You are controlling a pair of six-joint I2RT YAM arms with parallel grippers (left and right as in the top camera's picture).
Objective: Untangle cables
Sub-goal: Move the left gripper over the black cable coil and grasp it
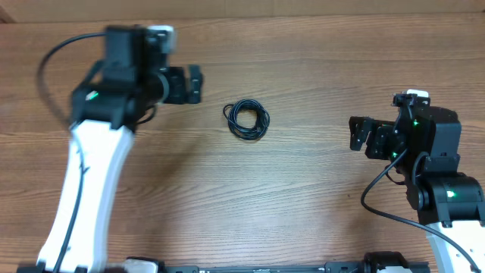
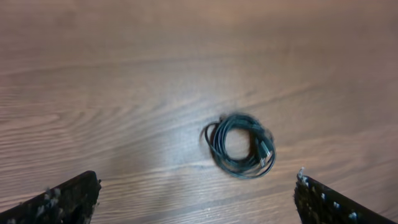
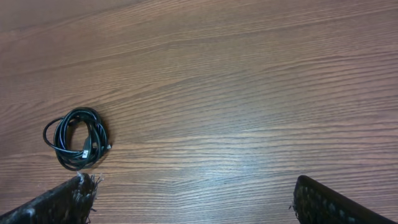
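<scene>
The cables [image 1: 247, 120] lie as one small coiled black bundle on the wooden table, near the middle. The bundle also shows in the left wrist view [image 2: 240, 144] and in the right wrist view [image 3: 78, 137], with small plug ends on its right side. My left gripper [image 1: 194, 83] is open and empty, up and to the left of the bundle and apart from it. In its wrist view the fingertips [image 2: 196, 198] are wide apart. My right gripper [image 1: 358, 133] is open and empty, far to the right of the bundle, with the fingers [image 3: 193, 200] spread wide.
The wooden table [image 1: 303, 205] fills every view. A thick black wire [image 1: 47, 64] loops off the left arm, and another [image 1: 377, 189] hangs by the right arm.
</scene>
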